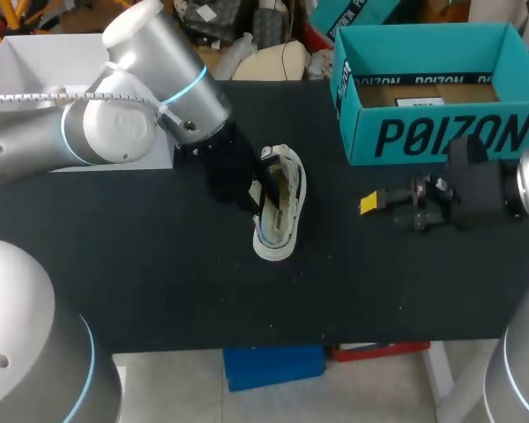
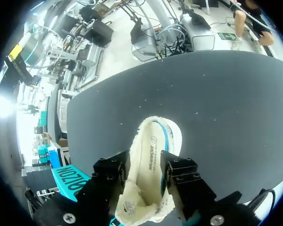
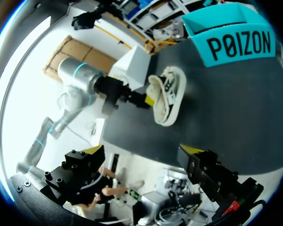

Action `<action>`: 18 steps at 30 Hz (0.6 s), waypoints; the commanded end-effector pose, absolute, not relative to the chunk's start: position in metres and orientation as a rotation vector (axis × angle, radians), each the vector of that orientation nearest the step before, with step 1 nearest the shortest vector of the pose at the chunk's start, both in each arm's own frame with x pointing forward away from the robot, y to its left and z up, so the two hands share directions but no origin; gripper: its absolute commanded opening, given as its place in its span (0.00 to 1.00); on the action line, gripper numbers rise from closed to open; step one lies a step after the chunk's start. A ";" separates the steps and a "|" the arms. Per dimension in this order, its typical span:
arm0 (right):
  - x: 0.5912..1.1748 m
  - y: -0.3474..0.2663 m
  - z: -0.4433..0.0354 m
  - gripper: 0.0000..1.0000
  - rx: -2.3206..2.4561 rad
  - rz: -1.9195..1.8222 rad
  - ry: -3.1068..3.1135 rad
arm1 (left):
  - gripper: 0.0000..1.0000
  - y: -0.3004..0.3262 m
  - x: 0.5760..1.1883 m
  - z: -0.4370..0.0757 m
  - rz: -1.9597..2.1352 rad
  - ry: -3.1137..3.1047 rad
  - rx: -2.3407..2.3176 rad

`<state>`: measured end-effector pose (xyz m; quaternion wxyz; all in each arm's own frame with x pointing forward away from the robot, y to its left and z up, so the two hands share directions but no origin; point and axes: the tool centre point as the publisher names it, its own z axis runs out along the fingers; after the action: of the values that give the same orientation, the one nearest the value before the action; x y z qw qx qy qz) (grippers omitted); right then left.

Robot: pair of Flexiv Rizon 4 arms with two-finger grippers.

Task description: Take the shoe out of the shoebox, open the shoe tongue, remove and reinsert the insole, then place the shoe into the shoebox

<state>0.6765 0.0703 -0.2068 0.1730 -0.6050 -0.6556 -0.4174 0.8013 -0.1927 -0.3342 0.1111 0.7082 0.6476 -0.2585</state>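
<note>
A cream fleece-lined shoe (image 1: pixel 280 210) lies in the middle of the black table, heel toward the front edge. My left gripper (image 1: pixel 263 192) comes down on its middle. In the left wrist view its two black fingers (image 2: pixel 111 169) press the shoe (image 2: pixel 151 197) from both sides, and the cream insole (image 2: pixel 153 141) with a blue edge lies inside. The right wrist view shows the shoe (image 3: pixel 167 101) upright with the left gripper (image 3: pixel 148 100) against it. My right gripper (image 1: pixel 370 203) hovers open to the shoe's right (image 3: pixel 141 150), holding nothing. The teal shoebox (image 1: pixel 441 132) stands open at the back right.
A white box (image 1: pixel 35 66) sits at the table's back left, behind my left arm. The shoebox (image 3: pixel 236 44) has a brown cardboard floor. Bare black table (image 1: pixel 159 282) stretches in front of the shoe and between shoe and right gripper.
</note>
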 end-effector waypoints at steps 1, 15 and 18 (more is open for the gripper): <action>0.676 0.070 -0.206 1.00 -1.718 -1.182 -1.861 | 0.00 -0.191 0.803 -0.339 -0.704 1.955 2.136; 0.676 0.070 -0.206 1.00 -1.718 -1.182 -1.861 | 0.00 -0.192 0.815 -0.368 -0.621 1.982 2.168; 0.676 0.070 -0.206 1.00 -1.718 -1.182 -1.861 | 0.00 -0.193 0.811 -0.372 -0.628 1.991 2.198</action>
<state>0.6765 0.0703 -0.2068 0.1731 -0.6049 -0.6556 -0.4174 0.8076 -0.1866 -0.3683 0.0611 0.7226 0.6563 -0.2083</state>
